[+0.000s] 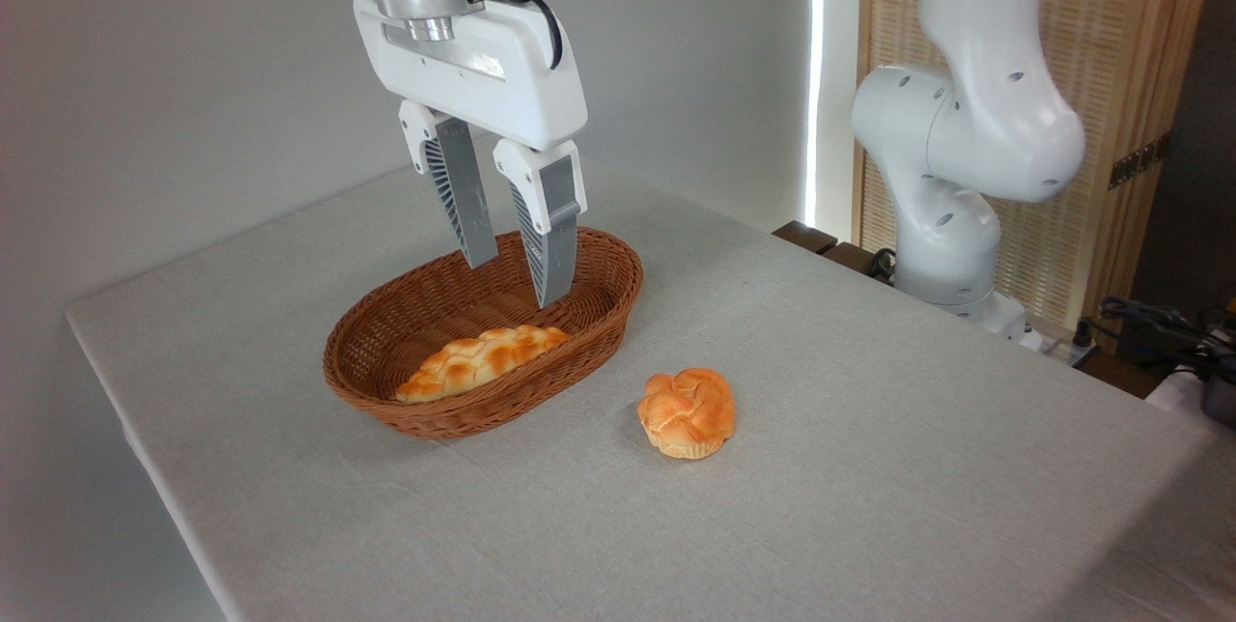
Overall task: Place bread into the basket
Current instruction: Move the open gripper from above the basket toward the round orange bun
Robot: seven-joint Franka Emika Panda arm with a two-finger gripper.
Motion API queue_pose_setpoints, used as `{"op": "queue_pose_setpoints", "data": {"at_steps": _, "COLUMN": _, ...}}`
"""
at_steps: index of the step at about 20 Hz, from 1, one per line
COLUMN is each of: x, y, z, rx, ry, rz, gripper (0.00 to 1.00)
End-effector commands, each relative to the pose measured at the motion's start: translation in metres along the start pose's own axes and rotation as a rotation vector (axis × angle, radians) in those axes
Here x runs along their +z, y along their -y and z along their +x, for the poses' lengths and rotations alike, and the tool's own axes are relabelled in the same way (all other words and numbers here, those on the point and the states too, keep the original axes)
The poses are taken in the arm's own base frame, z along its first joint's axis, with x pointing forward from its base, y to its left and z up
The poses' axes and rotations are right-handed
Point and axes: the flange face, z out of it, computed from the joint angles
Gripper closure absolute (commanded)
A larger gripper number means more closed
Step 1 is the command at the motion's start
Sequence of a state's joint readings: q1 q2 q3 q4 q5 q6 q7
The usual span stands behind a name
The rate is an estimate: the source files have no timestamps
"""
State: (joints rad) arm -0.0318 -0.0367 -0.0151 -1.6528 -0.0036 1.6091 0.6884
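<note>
The small round orange-golden bun (687,412), its top cracked and knotted above a paler base, sits upright on the grey cloth-covered table (869,467), outside and just beside the oval brown woven wicker basket (618,298), at about four o'clock from it. A long braided golden loaf (483,361) lies inside the basket. Over the basket's far end hangs the white two-finger gripper (517,279), fingers spread and holding nothing.
</note>
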Motion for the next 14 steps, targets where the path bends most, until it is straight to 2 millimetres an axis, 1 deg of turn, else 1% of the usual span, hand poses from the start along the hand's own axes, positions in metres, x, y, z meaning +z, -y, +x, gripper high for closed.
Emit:
{"op": "queue_pose_setpoints", "data": {"at_steps": 1, "x": -0.0034, "y": 0.0042, "z": -0.0023, "rx": 0.018, "ry": -0.001, "rz": -0.011, "gripper": 0.0}}
{"op": "queue_pose_setpoints", "data": {"at_steps": 11, "x": -0.0026, "y": 0.0031, "z": -0.0023, "rx": 0.018, "ry": 0.002, "rz": -0.013, "gripper": 0.0}}
{"op": "queue_pose_setpoints", "data": {"at_steps": 13, "x": -0.0021, "y": -0.0013, "z": -0.0037, "rx": 0.022, "ry": 0.003, "rz": -0.014, "gripper": 0.0}}
{"op": "queue_pose_setpoints", "data": {"at_steps": 14, "x": 0.0016, "y": -0.0033, "z": -0.0032, "rx": 0.025, "ry": 0.006, "rz": -0.018, "gripper": 0.0}}
